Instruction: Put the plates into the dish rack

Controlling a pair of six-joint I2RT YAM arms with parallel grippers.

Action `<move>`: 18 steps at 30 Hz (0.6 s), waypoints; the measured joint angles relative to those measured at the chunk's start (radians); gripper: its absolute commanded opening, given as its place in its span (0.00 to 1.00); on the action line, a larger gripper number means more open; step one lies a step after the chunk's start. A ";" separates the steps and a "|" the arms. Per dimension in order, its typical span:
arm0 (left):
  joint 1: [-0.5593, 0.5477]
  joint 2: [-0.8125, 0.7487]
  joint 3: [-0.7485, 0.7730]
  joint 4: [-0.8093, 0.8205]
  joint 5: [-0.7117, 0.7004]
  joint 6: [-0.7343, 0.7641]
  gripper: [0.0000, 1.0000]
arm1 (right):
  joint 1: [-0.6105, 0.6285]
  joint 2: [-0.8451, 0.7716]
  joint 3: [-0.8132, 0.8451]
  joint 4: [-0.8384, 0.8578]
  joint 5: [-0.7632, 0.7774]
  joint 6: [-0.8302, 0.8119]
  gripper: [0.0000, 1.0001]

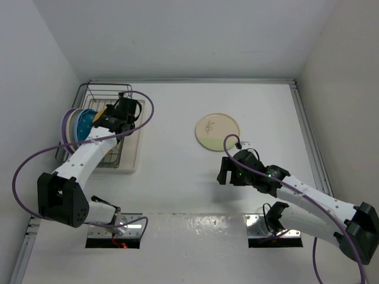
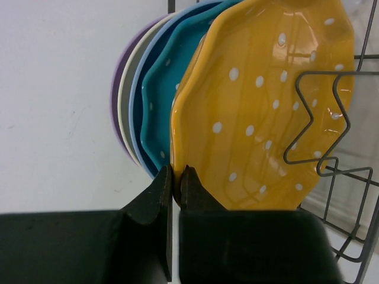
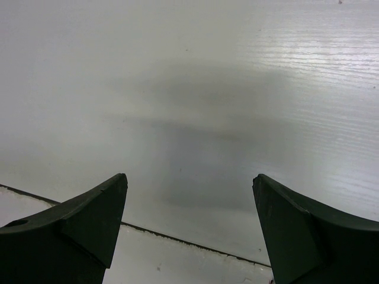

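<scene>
1. Where both arms are bolted at its near edge, the white table point(image 1: 177, 189) carries the dish rack at its far left and one loose plate near the middle.
2. Left arm point(image 1: 89, 157): it rises from its base, bends at the elbow and stretches forward and rightward over the rack.
3. Right arm point(image 1: 314, 198): it lies low from the near right corner toward the table's centre, its wrist pointing leftward.
4. Dish rack point(image 1: 106, 92): dark wire, standing on a cream drip tray point(image 1: 131, 155) by the left wall.
5. Five plates stand on edge in the rack, packed together: purple plate point(image 2: 116, 89) outermost, then cream plate point(image 2: 125, 100), light blue plate point(image 2: 139, 94), scalloped teal plate point(image 2: 163, 100) and orange-yellow dotted plate point(image 2: 266, 106), which sits against a bent wire divider.
6. Sprig plate point(image 1: 218, 131): cream-green, lying flat on the table, well apart from the rack.
7. Left gripper point(image 2: 176, 177): jaws pinched nearly together on the upper rim of the orange-yellow dotted plate.
8. Right gripper point(image 3: 189, 183): jaws spread wide, holding nothing, over bare table just near of the sprig plate.
</scene>
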 measured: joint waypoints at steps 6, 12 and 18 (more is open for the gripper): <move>-0.011 0.000 -0.024 -0.010 -0.020 -0.005 0.18 | 0.000 -0.001 0.000 -0.001 0.014 0.008 0.90; -0.004 -0.002 -0.005 -0.087 -0.030 0.016 0.63 | -0.002 0.000 0.000 -0.019 0.032 0.022 0.99; 0.010 -0.002 0.140 -0.141 -0.036 0.026 0.69 | -0.111 0.055 0.068 -0.065 0.011 0.021 0.99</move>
